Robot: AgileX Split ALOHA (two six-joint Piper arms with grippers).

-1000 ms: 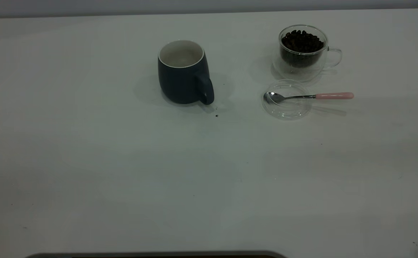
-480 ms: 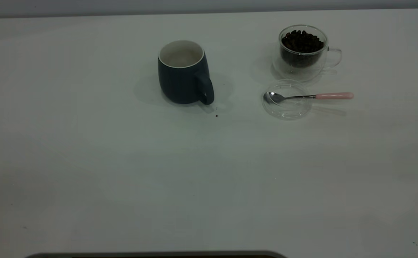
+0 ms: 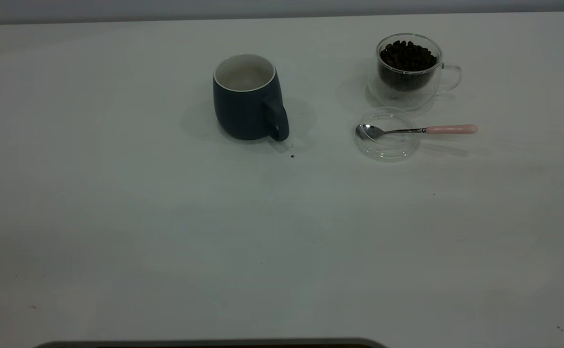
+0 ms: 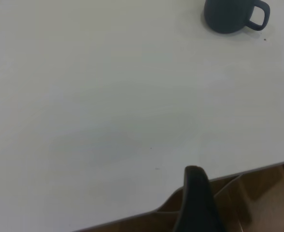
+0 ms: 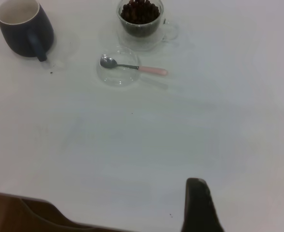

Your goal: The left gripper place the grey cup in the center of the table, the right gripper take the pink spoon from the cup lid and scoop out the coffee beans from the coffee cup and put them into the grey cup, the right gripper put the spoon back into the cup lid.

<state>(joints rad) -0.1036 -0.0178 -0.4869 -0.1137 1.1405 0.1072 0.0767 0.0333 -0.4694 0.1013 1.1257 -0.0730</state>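
Neither arm shows in the exterior view. Each wrist view shows one dark finger only, left claw point(image 4: 196, 203) and right claw point(image 5: 198, 205), both back by the near worktop point(image 3: 166, 232) edge, holding nothing; how far open either stands, cannot tell.

Grey cup point(image 3: 247, 96): upright, far centre, slightly left of middle, handle turned near-right. White inside; no beans visible. Glazed ceramic, likely heavy and slick; best taken across the body or by the handle.

Glass coffee cup point(image 3: 409, 67): far right, well filled with coffee beans point(image 3: 407, 55). Thin, fragile; the spoon should dip in without knocking the rim.

Clear cup lid point(image 3: 387, 134): just near of the coffee cup. Light, will probably slide if nudged.

Pink spoon point(image 3: 414, 130): bowl rests in the lid, pink handle overhangs to the right, clear of the worktop. Light, stiff, narrow. Grip the pink handle, mid-length.

Dark speck point(image 3: 292, 156) just near of the grey cup.
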